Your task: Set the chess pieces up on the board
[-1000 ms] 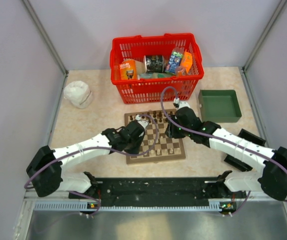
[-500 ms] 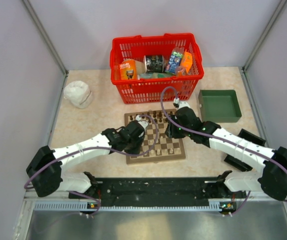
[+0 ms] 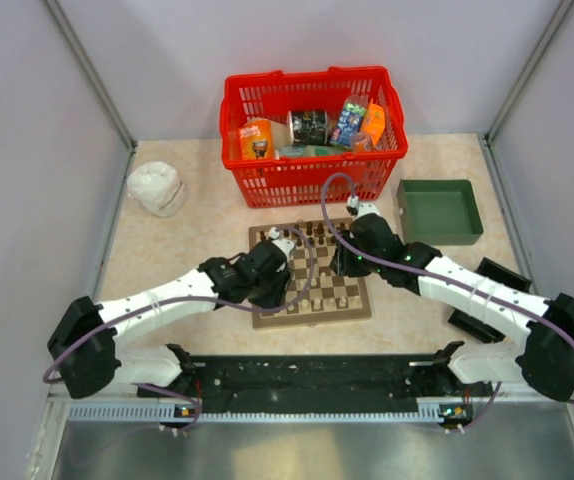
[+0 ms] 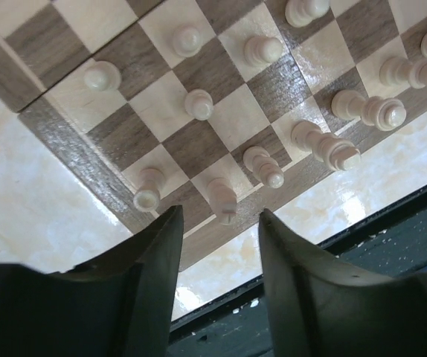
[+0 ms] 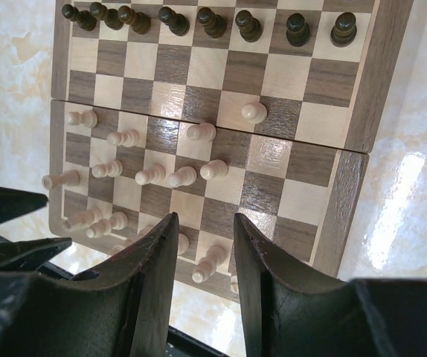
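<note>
The board lies in the middle of the table between my two arms. Dark brown pieces stand in a row along its far edge, seen in the right wrist view. Pale tan pieces stand scattered over its near half. My left gripper is open and empty over the board's left part. In its wrist view the left gripper hangs just off a pale piece on the near row. My right gripper is open and empty over the right part. In its wrist view the right gripper hangs above a pale piece.
A red basket of packaged items stands behind the board. A green tray is at the back right, a white bundle at the back left. Black holders lie right of the board. A black rail runs along the near edge.
My left arm has barely moved, its gripper staying over the board's left part. The right arm has not moved.
</note>
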You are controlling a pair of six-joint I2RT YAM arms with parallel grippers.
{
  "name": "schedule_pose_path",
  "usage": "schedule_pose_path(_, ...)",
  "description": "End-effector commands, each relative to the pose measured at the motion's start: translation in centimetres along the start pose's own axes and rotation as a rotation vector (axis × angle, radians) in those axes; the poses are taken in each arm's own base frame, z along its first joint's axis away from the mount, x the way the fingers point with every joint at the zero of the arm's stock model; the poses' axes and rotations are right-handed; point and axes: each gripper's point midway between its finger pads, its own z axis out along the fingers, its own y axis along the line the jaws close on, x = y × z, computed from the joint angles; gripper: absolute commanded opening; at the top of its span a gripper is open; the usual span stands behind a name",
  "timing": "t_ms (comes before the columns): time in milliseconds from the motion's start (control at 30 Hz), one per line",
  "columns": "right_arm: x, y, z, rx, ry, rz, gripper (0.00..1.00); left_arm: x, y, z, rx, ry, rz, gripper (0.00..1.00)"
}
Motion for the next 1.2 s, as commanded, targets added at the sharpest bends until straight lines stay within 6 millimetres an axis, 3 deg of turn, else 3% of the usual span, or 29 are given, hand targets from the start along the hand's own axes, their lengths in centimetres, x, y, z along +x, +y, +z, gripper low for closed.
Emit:
schedule_pose_path(0, -1.0, 0.4, 0.2, -0.022, -0.036, 0.013, 0.36, -4.4, 0.6, -2.5, -0.051, -0.193, -0.036, 0.56)
schedule_pose_path(133, -1.0, 0.4, 0.3, -0.022, -0.032, 0.013, 0.36, -5.2, 2.3, -3.3, -0.132, -0.252, -0.048, 0.60)
schedule_pose_path(367, -1.0, 0.6, 0.4, -0.027, -0.027, 0.013, 0.36, -4.4, 4.5, -2.6, -0.195, -0.213, -0.103, 0.59)
schedule_pose_path(500, -1.5, 1.5, -0.2, -0.061, -0.030, 0.009, 0.36, -4.1, 4.8, -1.6, -0.167, -0.200, -0.134, 0.56)
schedule_pose_path(833, -1.8, 1.2, -0.6, -0.048, -0.042, 0.007, 0.36, -2.8, 4.3, 0.3, -0.122, -0.125, -0.145, 0.46)
schedule_pose_path(1167, -1.7, 1.2, -0.4, -0.047, -0.036, 0.003, 0.36, -2.1, 3.9, 0.7, -0.100, -0.100, -0.153, 0.43)
